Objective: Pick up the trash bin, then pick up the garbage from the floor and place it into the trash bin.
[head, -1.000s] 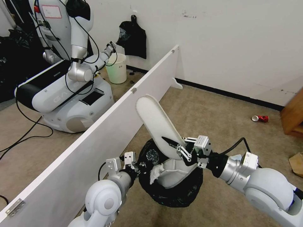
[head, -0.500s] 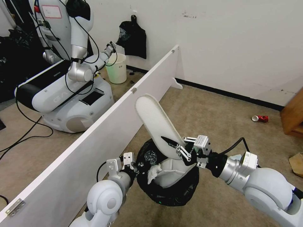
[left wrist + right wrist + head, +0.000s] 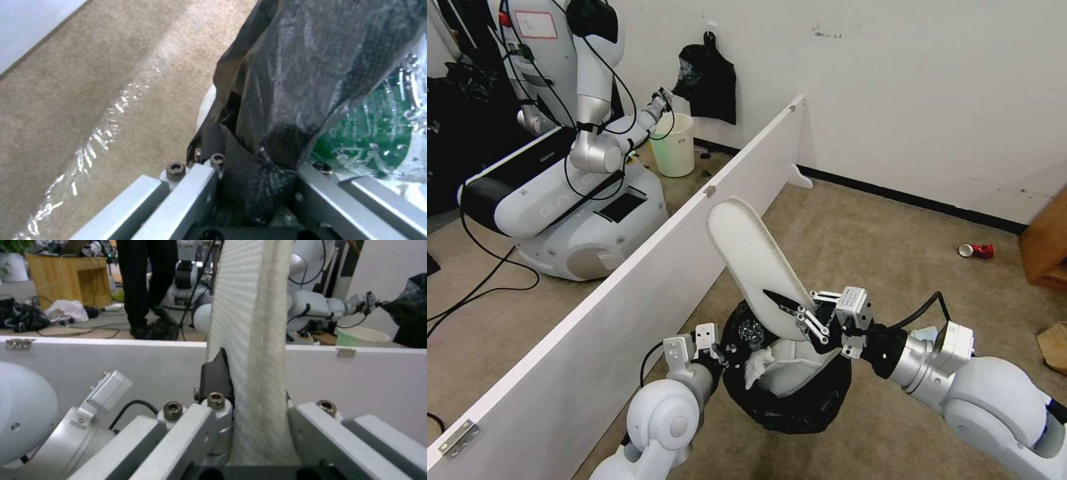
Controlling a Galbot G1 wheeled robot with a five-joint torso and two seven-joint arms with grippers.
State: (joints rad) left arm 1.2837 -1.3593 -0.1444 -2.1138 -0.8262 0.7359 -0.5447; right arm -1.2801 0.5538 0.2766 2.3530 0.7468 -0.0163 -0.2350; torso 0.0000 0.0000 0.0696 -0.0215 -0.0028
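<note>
Above beige carpet beside a white partition, the trash bin is held up by the left gripper, clamped on its bag-covered rim, apparently as a catch; a white slipper is pinched over it by the right gripper

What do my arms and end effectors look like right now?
Both arms have glossy white rounded shells with silver-grey wrist sections. The left end effector and right end effector have grey metal linkage fingers with black pads and hex bolts. A black cable loops over the right wrist.
</note>
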